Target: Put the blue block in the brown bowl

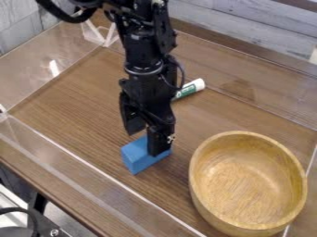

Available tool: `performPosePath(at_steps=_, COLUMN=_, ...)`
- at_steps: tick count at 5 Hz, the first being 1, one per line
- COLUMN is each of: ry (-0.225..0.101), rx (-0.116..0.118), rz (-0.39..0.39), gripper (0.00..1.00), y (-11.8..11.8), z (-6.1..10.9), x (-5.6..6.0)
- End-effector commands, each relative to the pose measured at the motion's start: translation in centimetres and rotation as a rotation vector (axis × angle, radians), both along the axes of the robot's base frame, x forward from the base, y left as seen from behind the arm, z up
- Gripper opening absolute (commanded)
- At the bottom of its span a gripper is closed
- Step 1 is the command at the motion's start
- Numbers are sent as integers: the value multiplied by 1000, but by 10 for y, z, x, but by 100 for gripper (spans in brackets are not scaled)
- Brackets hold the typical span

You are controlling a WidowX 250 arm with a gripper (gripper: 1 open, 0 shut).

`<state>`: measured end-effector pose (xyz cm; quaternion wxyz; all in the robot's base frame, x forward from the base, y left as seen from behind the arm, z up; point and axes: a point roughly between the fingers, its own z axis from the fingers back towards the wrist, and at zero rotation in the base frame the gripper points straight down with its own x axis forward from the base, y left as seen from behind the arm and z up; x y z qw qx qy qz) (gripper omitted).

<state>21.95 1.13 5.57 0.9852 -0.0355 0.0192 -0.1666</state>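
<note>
A blue block (144, 157) lies flat on the wooden table (74, 102), long axis pointing past the brown bowl (247, 181). The gripper (151, 137) is lowered onto it, fingers astride it.

Probably lab: clear-walled wooden test table (74, 102)

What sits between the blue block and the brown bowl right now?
Nothing: in the camera view only bare wooden tabletop separates the blue block from the brown bowl.
</note>
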Motion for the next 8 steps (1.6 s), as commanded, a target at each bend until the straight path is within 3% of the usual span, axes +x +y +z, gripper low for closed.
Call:
performPosePath(at_steps=1, ry=-64, rx=2, rz=17, gripper=100, y=4, z=13, x=7)
performPosePath(at_steps=6, ry=-81, rx=-2, rz=-20, gripper=100, y=5, z=-6, x=8)
performPosePath(at_steps=7, ry=-83, rx=-3, rz=-25, gripper=0, y=5, z=-9, x=9)
performPosePath(at_steps=8, ry=-83, rx=-1, rz=-26, gripper=0, y=6, z=-6, x=11)
